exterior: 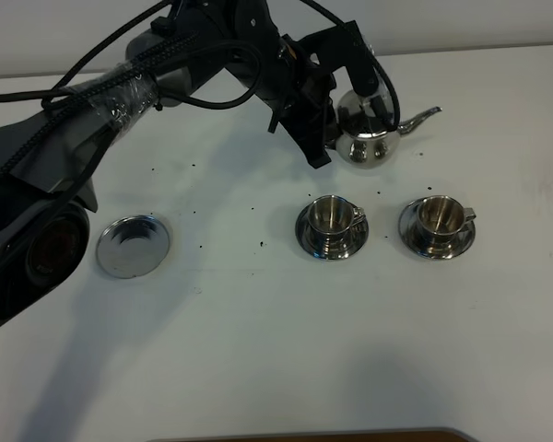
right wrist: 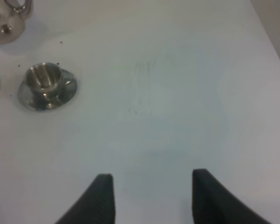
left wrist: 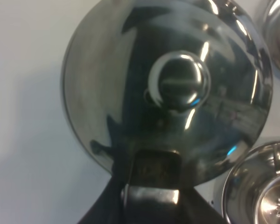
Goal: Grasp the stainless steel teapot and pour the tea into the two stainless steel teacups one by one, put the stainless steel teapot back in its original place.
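Far left there's the flat steel coaster (exterior: 133,246), sitting on the white table (exterior: 276,350) with nothing on it. Dark specks (exterior: 259,242) are scattered between it and the cups. The left arm reaches right across to the teapot (exterior: 366,136) at the far side, and its bulk blocks the pot's left flank in the high view. The left gripper (left wrist: 151,191) is pinching the pot's handle (left wrist: 151,195) from both sides, below the knobbed lid (left wrist: 179,81). The spout (exterior: 422,118) points right. Just nearer sits the left cup (exterior: 332,214) on its saucer, then the right cup (exterior: 438,214). The right gripper (right wrist: 151,196) is spread wide over bare table, well right of everything.
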Robot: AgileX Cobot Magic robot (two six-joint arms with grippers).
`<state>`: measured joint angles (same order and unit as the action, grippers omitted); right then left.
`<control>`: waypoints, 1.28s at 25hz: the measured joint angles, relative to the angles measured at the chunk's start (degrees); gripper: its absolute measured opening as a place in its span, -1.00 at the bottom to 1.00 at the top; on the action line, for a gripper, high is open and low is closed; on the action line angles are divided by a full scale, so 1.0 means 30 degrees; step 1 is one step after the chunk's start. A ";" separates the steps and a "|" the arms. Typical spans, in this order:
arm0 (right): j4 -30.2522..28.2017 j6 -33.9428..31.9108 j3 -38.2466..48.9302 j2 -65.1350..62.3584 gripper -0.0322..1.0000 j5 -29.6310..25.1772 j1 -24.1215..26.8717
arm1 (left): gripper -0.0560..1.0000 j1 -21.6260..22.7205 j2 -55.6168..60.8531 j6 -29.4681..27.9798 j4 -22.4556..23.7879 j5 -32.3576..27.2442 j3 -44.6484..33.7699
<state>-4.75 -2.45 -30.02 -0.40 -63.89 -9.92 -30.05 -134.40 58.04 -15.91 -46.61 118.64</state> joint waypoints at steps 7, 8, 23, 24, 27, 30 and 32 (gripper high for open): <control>0.0000 0.0000 0.0000 0.0000 -0.19 0.0000 0.0000 | -0.37 -0.0043 -0.0023 0.2476 -0.0377 0.0080 0.0000; 0.0000 0.0000 0.0000 0.0000 -0.19 0.0000 0.0000 | -0.37 -0.0043 -0.0023 0.2721 -0.0201 0.0100 0.0000; 0.0000 0.0000 0.0000 0.0000 -0.19 0.0000 0.0000 | -0.37 -0.0584 -0.0038 0.6626 0.0624 0.0278 0.0000; 0.0000 0.0000 0.0000 0.0000 -0.19 0.0000 0.0000 | -0.37 -0.0627 -0.0038 0.6766 0.0729 0.0278 0.0000; 0.0000 0.0000 0.0000 0.0000 -0.19 0.0000 0.0000 | -0.37 -0.0673 -0.0038 0.6919 0.0850 0.0278 0.0000; 0.0000 0.0000 0.0000 0.0000 -0.19 0.0000 0.0000 | -0.37 -0.0673 -0.0038 0.7228 0.0869 0.0278 0.0000; 0.0000 0.0000 0.0000 0.0000 -0.19 0.0000 0.0000 | -0.37 -0.0673 -0.0038 0.7345 0.0869 0.0278 0.0000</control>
<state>-4.75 -2.45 -30.02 -0.40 -63.89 -9.92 -32.07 -134.51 80.08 -13.30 -45.78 118.64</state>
